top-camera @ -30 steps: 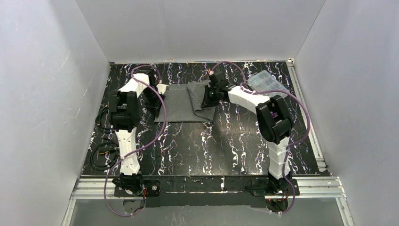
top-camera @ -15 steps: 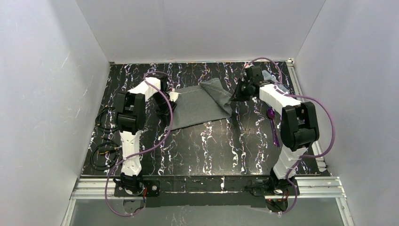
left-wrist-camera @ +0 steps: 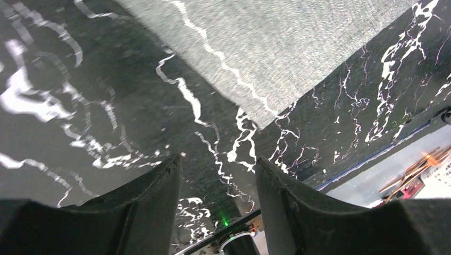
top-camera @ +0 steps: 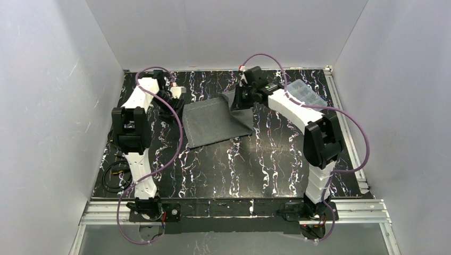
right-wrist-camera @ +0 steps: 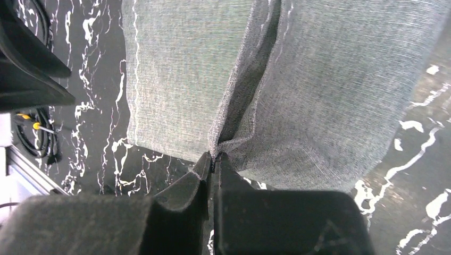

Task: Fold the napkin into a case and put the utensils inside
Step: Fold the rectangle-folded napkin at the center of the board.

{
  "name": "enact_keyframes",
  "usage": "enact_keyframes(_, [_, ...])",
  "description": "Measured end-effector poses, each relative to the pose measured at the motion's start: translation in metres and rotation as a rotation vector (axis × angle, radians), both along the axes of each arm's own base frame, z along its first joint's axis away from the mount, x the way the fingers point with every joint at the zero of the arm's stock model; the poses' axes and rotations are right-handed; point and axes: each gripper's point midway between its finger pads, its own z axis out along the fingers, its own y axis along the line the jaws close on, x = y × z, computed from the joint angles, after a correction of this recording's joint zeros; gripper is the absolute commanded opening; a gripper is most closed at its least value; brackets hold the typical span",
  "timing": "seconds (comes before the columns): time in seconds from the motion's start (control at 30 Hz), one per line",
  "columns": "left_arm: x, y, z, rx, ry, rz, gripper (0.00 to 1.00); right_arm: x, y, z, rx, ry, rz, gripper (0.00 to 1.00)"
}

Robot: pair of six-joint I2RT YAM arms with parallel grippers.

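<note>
At the table's (top-camera: 223, 164) far side, we see the right jaws pinching a fold of the napkin (top-camera: 215, 121). Left jaws spread, empty, over the table beside the napkin's corner.

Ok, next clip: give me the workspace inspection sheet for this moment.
Surface: black marbled table, white veins.
Job's things: napkin lies far centre, right side bunched into a fold; utensils not seen.
Clutter: clear compartment box, far right.
Grippers: left gripper fingers apart over bare table beside the napkin's corner, holding nothing; right gripper pinched shut on a napkin fold.
Cables: purple cables loop over both arms; black leads at the table's left edge.
Surroundings: white walls; metal rail at near edge.
</note>
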Motion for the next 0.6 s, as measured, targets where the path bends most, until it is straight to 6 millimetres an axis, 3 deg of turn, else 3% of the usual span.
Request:
enact_keyframes(0.17, [0.007, 0.022, 0.003, 0.017, -0.032, 0.062, 0.51, -0.016, 0.032, -0.012, -0.053, 0.01, 0.074, 0.04])
enact_keyframes(0.37, [0.009, 0.02, -0.009, 0.038, -0.028, 0.083, 0.51, -0.038, 0.062, -0.03, -0.114, 0.037, 0.154, 0.04])
enact_keyframes(0.6, [0.018, 0.019, -0.023, 0.045, -0.017, 0.13, 0.48, -0.038, 0.086, -0.024, -0.108, 0.017, 0.194, 0.04])
